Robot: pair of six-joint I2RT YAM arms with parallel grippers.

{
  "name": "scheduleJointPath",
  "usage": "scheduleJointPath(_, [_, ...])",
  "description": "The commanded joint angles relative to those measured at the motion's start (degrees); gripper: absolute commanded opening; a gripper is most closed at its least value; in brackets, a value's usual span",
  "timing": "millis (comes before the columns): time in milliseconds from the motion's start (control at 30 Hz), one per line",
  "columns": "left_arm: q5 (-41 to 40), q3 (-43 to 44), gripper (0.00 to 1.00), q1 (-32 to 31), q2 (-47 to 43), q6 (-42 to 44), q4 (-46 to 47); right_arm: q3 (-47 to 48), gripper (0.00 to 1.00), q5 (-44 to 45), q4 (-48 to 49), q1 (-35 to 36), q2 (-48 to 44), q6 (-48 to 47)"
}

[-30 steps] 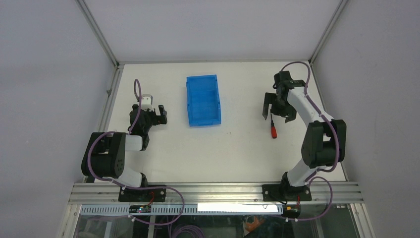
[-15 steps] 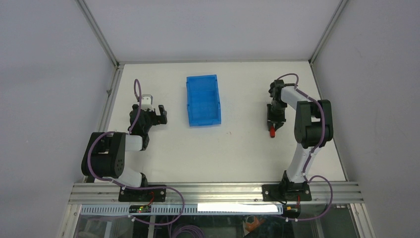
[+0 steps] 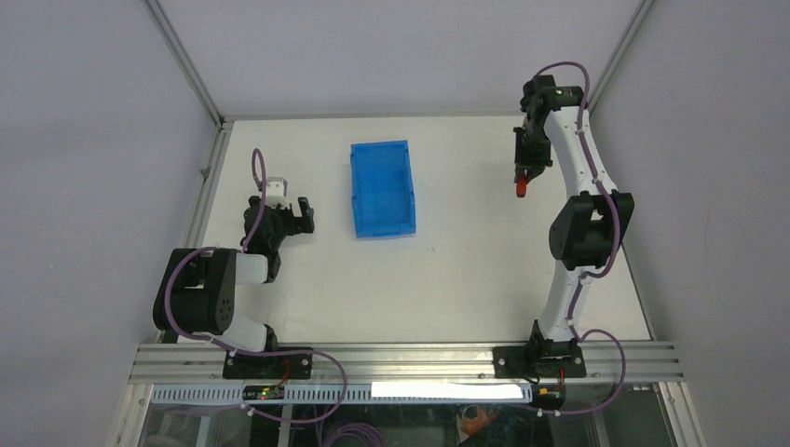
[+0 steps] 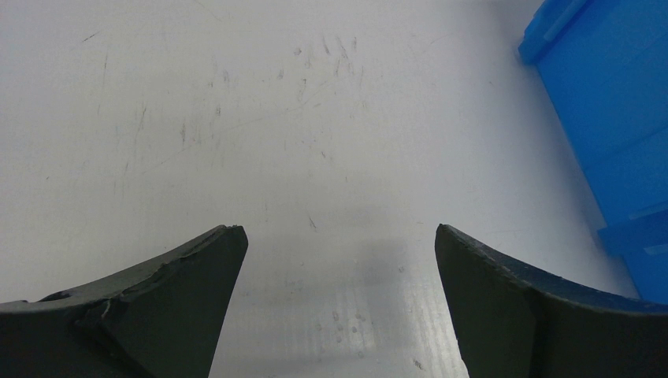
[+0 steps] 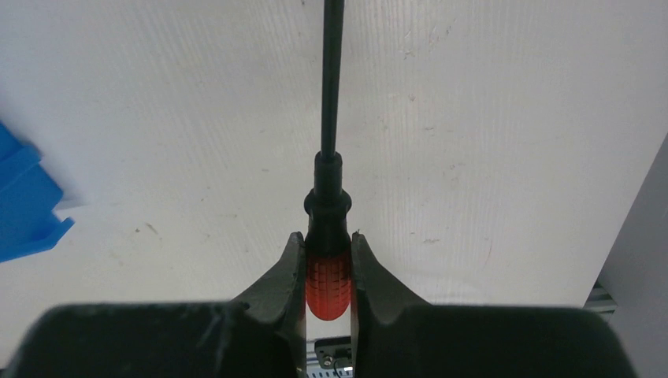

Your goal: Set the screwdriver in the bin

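Note:
My right gripper is shut on the screwdriver, pinching its red handle; the thin dark shaft points toward the back, under the wrist camera. From above, the right gripper hangs high over the table's far right with the red handle showing below it. The blue bin sits at the table's middle back, well left of the screwdriver, and nothing shows in it. A bin corner shows at the right wrist view's left edge. My left gripper rests open beside the bin, nothing between its fingers.
The bin's blue wall lies close to the right of the left gripper. An aluminium frame rail runs along the near edge. Grey enclosure walls stand close on the right, next to the raised right arm.

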Motion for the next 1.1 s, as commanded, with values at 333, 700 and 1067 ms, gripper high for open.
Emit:
scheduleJointPath(333, [0.1, 1.1, 0.99, -0.6, -0.4, 0.2, 2.8, 15.6, 0.0, -22.2, 2.1, 10.3, 3.5, 9.2])
scheduleJointPath(700, [0.0, 1.1, 0.99, -0.6, -0.4, 0.2, 2.8, 18.0, 0.0, -16.9, 25.4, 28.3, 12.3, 22.5])
scheduleJointPath(1067, [0.0, 1.1, 0.99, -0.7, -0.4, 0.2, 2.8, 18.8, 0.0, -2.3, 23.8, 34.6, 24.2, 18.4])
